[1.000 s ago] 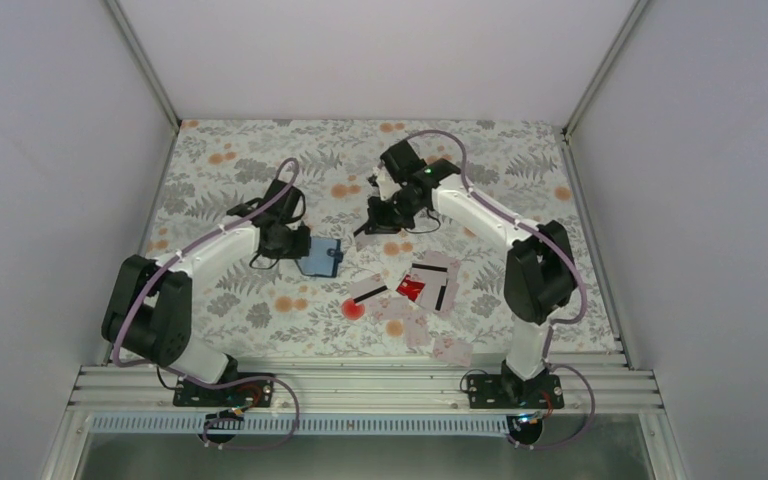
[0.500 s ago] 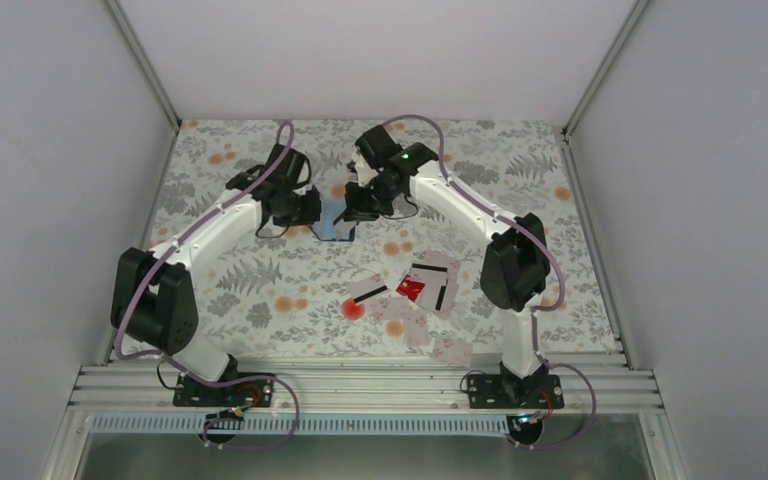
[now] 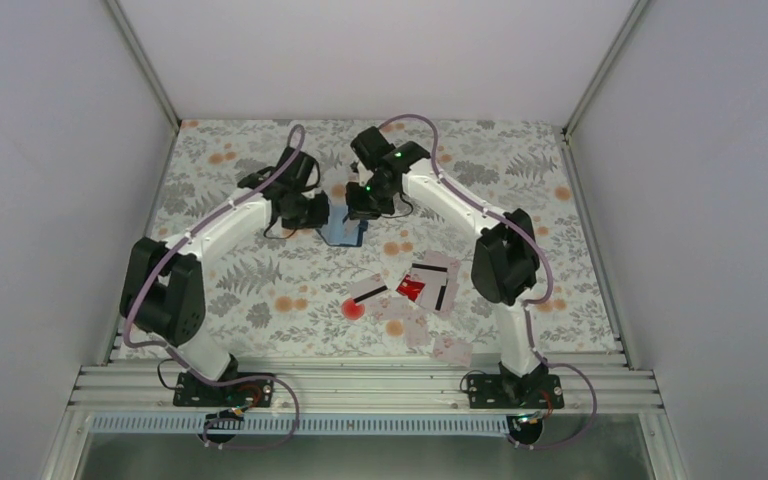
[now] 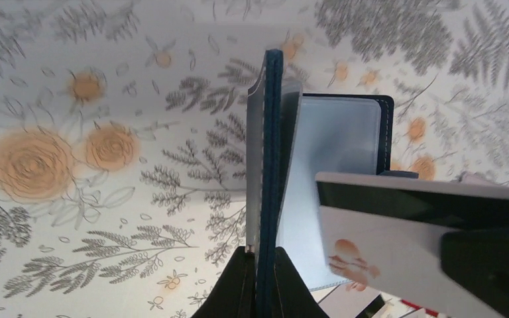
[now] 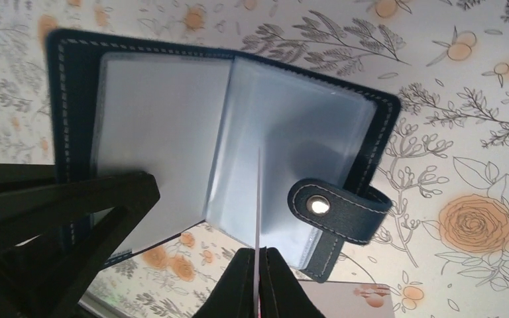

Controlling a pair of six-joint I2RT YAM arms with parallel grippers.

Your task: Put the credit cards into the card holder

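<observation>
The navy card holder hangs open above the middle of the table. My left gripper is shut on its left cover, seen edge-on. The clear pockets and snap tab face my right wrist camera. My right gripper is shut on a pale credit card, seen edge-on, its top edge against the pockets. The same card, with black stripe, shows in the left wrist view. Several more cards, one red, lie on the cloth nearer the arms.
The table has a floral cloth. Grey walls close it in at back and sides, and a metal rail runs along the near edge. One card lies close to that rail.
Both arms have swung toward the back middle of the table. The left gripper lifted the holder off the cloth, and the right gripper brought its card up to the open pockets.
</observation>
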